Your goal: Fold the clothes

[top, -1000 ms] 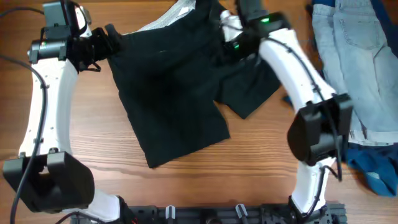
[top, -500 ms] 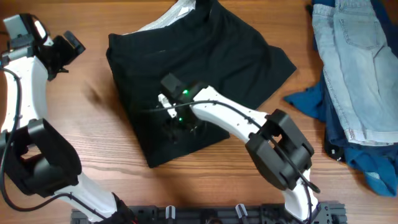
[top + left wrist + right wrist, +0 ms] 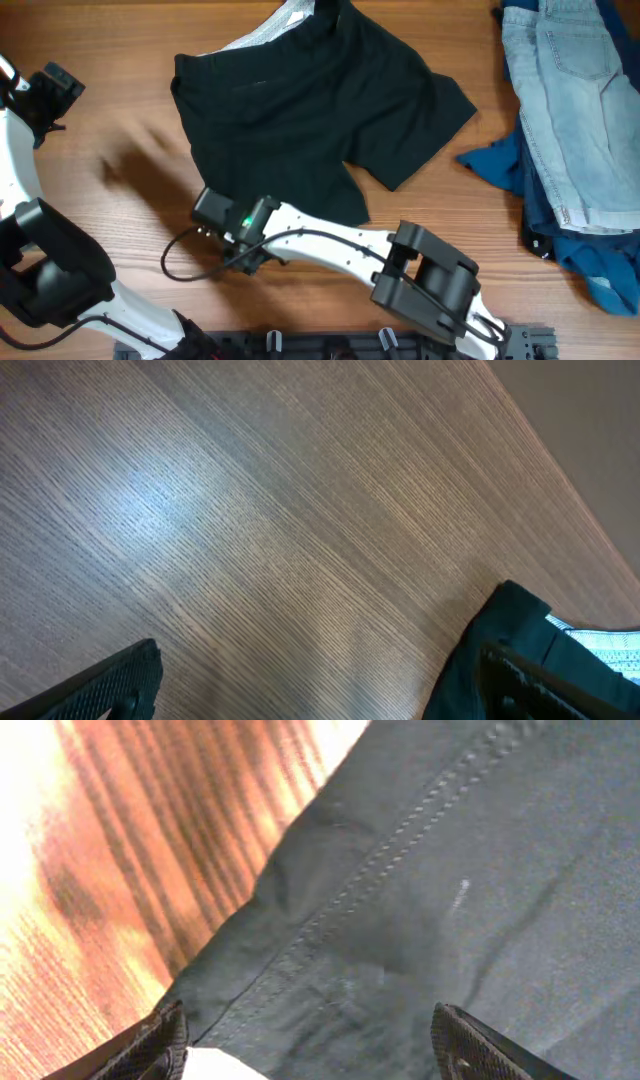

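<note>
Presently black shorts [image 3: 300,110], probably limp, lie at 12 o'clock on the tabletop [image 3: 120,40]; left hand [image 3: 320,685] and right hand [image 3: 310,1045] stand wide, empty, the latter over their 7 o'clock hem [image 3: 400,850], the likeliest hold.

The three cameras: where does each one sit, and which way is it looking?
Overhead: fixed above the table, looking straight down on the black shorts; left arm and right arm show.
Left wrist: on the left arm, looking down past the open left gripper at wood.
Right wrist: on the right arm, close above the shorts' hem, the open right gripper at the bottom edge.
Shared: all three catch the shorts.
</note>
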Tool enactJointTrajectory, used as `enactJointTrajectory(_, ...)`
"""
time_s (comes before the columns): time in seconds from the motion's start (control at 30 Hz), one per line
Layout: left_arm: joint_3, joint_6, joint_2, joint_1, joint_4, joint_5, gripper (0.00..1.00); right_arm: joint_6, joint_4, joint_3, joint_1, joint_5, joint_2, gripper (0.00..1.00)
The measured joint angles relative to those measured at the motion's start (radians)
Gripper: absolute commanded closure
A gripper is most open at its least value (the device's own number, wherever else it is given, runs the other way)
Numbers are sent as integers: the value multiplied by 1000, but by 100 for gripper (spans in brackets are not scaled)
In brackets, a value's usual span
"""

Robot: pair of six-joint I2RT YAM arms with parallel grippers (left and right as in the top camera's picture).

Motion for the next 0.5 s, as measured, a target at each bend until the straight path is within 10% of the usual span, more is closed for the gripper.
enactJointTrajectory(0.17,0,0,0,0,0,0,0,-39,0,0,10,21,2,72)
enactJointTrajectory(0.5,0,0,0,0,-16,0,0,-166,-124,0,10,21,36,41)
